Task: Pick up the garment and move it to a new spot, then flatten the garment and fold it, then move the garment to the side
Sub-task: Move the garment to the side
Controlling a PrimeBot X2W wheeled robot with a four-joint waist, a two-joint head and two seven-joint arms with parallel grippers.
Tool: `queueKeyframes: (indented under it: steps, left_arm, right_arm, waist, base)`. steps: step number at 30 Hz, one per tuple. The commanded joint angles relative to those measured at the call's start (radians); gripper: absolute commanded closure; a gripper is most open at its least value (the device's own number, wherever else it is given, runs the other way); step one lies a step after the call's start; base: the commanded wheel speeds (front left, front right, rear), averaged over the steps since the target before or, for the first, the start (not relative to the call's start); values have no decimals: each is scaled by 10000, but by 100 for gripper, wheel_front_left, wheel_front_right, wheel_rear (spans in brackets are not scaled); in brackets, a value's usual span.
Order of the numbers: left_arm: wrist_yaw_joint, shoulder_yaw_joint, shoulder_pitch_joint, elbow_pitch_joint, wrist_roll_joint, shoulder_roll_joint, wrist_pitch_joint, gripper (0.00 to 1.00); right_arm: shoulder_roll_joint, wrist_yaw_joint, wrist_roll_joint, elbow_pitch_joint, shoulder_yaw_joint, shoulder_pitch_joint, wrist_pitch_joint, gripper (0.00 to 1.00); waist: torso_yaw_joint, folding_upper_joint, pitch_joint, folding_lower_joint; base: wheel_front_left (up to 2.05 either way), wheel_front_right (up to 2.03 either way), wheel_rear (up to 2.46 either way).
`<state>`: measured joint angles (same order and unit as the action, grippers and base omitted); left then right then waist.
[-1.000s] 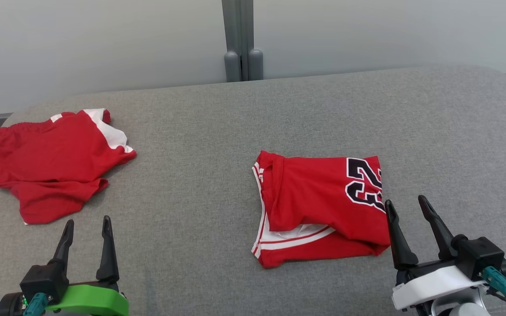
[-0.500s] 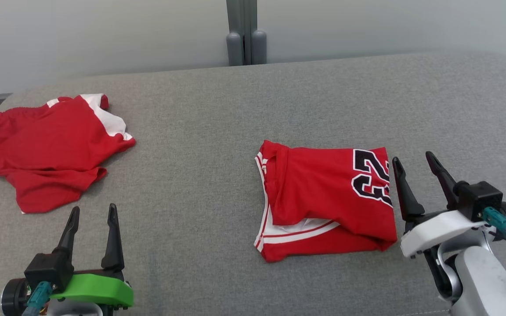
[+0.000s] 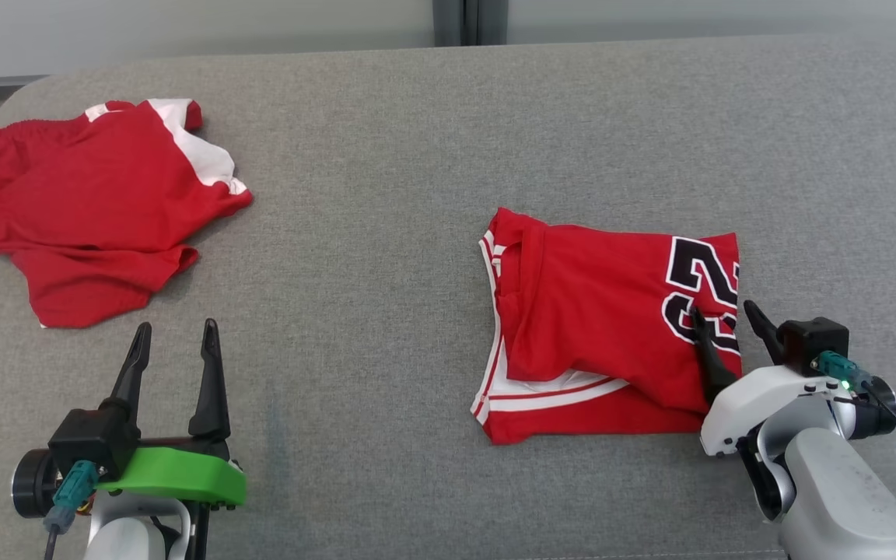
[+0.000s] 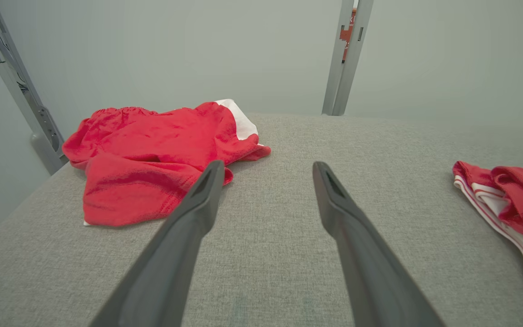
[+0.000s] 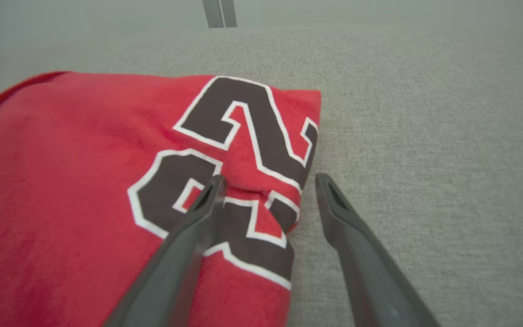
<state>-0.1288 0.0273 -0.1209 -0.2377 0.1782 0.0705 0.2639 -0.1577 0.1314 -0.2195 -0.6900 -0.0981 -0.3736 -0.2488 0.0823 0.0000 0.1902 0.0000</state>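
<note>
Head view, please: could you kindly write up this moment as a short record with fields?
Surface: grey cushion
Folded jersey: flat, right of centre, number at its right end
Loose red garment: crumpled, far left
Left gripper: open, empty, above the grey cushion
Right gripper: open, straddling the jersey's right edge, one finger on the number, the other over the grey cushion

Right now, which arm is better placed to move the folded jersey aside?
Right. The right gripper, open, straddles the folded jersey at its edge; the left gripper is open over the cushion, apart.
</note>
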Motion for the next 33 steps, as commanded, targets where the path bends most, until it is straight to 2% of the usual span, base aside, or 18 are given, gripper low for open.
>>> queueKeyframes:
  steps: [1,9,11,16,21,25,33]
  left_arm:
    - [-34,-8,-184,-24,41,62,4,0]
    - [-34,-45,-319,-107,51,30,4,0]
    - [-34,-49,-319,-123,61,10,4,0]
    - [-34,5,-335,-90,107,-39,2,0]
    - [-34,-112,-706,94,159,32,2,0]
    - [-34,-212,-1207,425,161,185,2,0]
    - [-32,-179,-2070,1177,218,633,2,0]
  right_arm:
    - [30,-15,-36,-250,8,-113,-86,0]
    - [290,-17,-233,-1728,-161,-388,-92,0]
    - [365,-17,-451,-1940,-217,-442,-76,100]
    - [4,-21,-705,-2023,-490,-1009,-116,100]
    - [-614,-20,-559,-1801,-1039,-2063,-107,100]
    - [-1366,-20,-469,-1480,-1750,-3117,190,100]
    - [-3385,-18,-883,-533,-2786,-5091,948,100]
  waist:
    - [152,0,196,0]
    - [137,0,322,0]
    - [130,0,315,0]
    - [41,0,419,0]
    - [-138,0,1096,0]
    - [-377,0,2001,0]
    - [-1254,0,3879,0]
  base:
    - [0,0,0]
    - [0,0,0]
    - [0,0,0]
    - [0,0,0]
    - [0,0,0]
    - [0,0,0]
    - [0,0,0]
